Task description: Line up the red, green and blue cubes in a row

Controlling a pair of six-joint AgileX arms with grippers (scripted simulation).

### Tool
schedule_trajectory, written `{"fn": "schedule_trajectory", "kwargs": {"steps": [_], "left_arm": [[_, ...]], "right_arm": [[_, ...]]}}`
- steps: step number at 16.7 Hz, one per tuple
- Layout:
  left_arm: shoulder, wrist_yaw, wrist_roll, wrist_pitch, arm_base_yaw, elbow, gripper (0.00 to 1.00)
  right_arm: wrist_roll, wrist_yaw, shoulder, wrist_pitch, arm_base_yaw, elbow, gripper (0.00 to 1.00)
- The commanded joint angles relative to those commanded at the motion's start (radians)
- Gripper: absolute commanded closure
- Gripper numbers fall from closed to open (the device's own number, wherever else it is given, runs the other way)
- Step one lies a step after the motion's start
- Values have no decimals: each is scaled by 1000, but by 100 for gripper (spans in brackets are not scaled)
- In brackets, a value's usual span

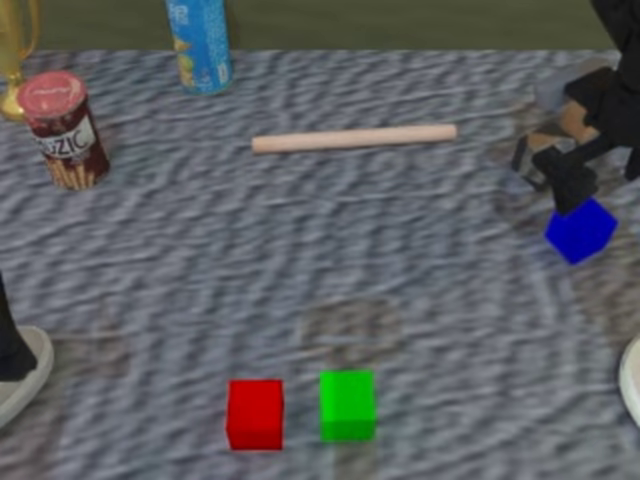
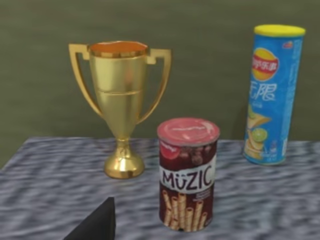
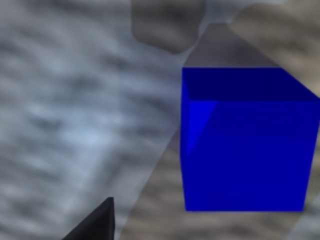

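Observation:
The red cube [image 1: 254, 413] and the green cube [image 1: 347, 404] sit side by side near the table's front edge, a small gap between them. The blue cube [image 1: 579, 230] lies far off at the right, turned at an angle. My right gripper [image 1: 569, 190] hovers just behind and above it, open, with nothing between its fingers. In the right wrist view the blue cube [image 3: 247, 142] fills one side, and one dark fingertip [image 3: 100, 222] stands well apart from it. My left arm [image 1: 10, 345] is parked at the left edge, and one of its fingertips [image 2: 100, 225] shows.
A pale wooden rod [image 1: 354, 138] lies across the back middle. A Muzic can [image 1: 65, 130], a gold trophy [image 2: 121, 107] and a blue crisps tube [image 1: 200, 45] stand at the back left. A tan shape [image 1: 573, 118] is partly hidden under my right arm.

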Motion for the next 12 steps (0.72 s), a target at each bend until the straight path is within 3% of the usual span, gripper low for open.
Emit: {"fn": "schedule_trajectory", "kwargs": {"steps": [5, 12], "left_arm": [[0, 0, 0, 0, 0, 0, 0], [0, 0, 0, 0, 0, 0, 0]], "right_arm": [[-1, 0, 4, 19, -3, -17, 0], [2, 1, 85, 252, 1, -164, 0]]}}
